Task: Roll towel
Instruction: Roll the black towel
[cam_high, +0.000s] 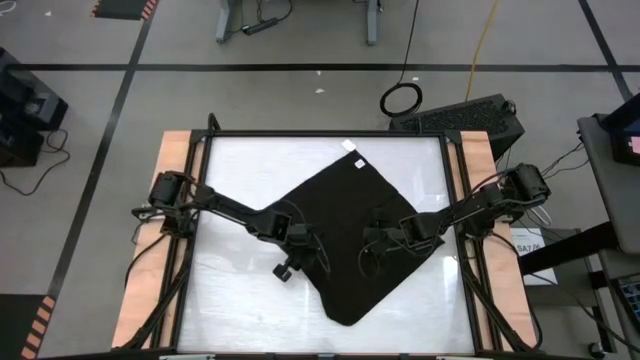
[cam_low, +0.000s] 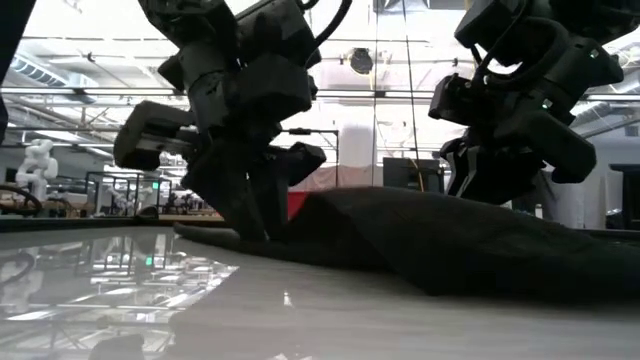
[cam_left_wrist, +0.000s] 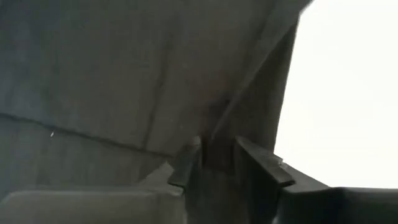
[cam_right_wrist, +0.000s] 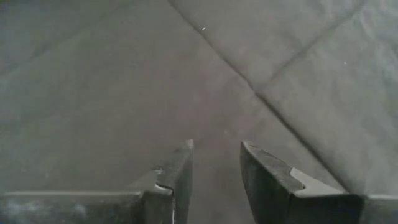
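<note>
Starting at the left in the high view, we see the left arm reaching in from the left edge of the white glossy worktop (cam_high: 240, 170) toward its middle. Its left gripper (cam_high: 312, 262) is down at the left-hand border of the plain black soft cloth towel (cam_high: 350, 215). In the left wrist view the two dark fingers (cam_left_wrist: 186, 165) stand a little apart with a raised ridge of the cloth between them, at the towel's edge beside bare white surface; we cannot tell whether they are pinching that fold or have let it go. In the low view this gripper (cam_low: 255, 220) points down onto the worktop where the cloth's thin edge begins.

The towel lies in the middle of the worktop, turned like a diamond, one corner toward the far edge and one toward the near edge. A small white tag (cam_high: 358, 162) sits at the far corner. In the low view the cloth humps up into a low ridge between the two arms.

Further right, the right arm comes in from the right edge. Its right gripper (cam_high: 372, 240) is over the towel's right half, fingers a little apart with creased cloth showing between them, most likely pinching it.
</note>
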